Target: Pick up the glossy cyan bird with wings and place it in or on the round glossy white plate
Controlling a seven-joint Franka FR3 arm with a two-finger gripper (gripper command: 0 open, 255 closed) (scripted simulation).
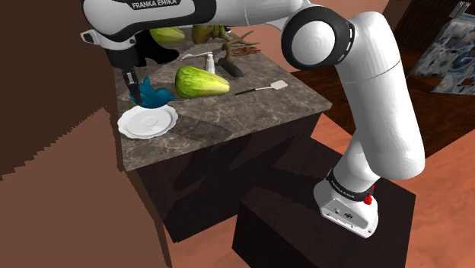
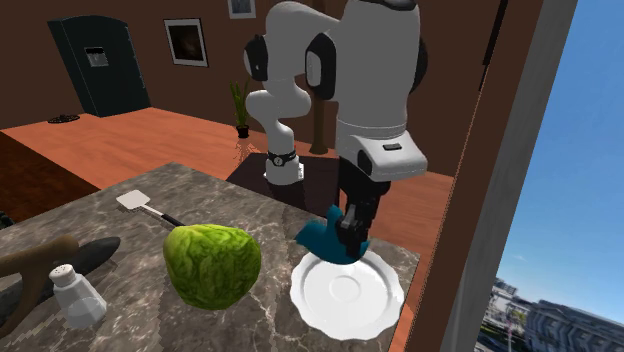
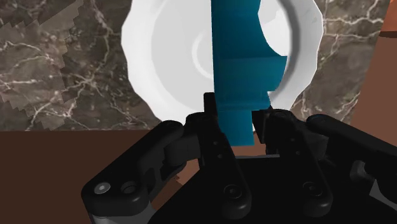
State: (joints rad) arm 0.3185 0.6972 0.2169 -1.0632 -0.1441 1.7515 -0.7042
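Clasping the bird (image 3: 238,57) between its two black fingers, the gripper (image 3: 236,111) stands narrowed on the figure's lower part, with one pad against each flat side. The bird is a glossy, deep cyan-teal piece with blocky, stepped edges. In the second exterior view its spread wing and tail (image 2: 322,237) jut sideways from the fingers of the gripper (image 2: 352,232).

Straight beyond the fingertips lies the plate (image 3: 165,57): round, shiny white, with a scalloped rim and a shallow ringed centre. The bird hangs over it, close to the rim, though whether the two touch cannot be told. In the shoulder view the bird (image 1: 154,96) juts out just beside the gripper (image 1: 135,84) and above the plate (image 1: 147,120).

Plate and gripper sit over a counter (image 1: 251,106) of dark grey-brown marble with pale veins.

Near the gripper, toward the second exterior view's left, rests a lumpy, yellow-green fruit (image 2: 212,263) with a wrinkled skin. Further off that way stand a small white shaker (image 2: 77,293), a flat white spatula (image 2: 140,205) on a dark handle, and a brown branching piece (image 2: 40,262).

Counted: one bird, one plate, one shaker, one spatula, one branching piece. Two more greenish lumps (image 1: 167,34) lie behind the arm in the shoulder view.
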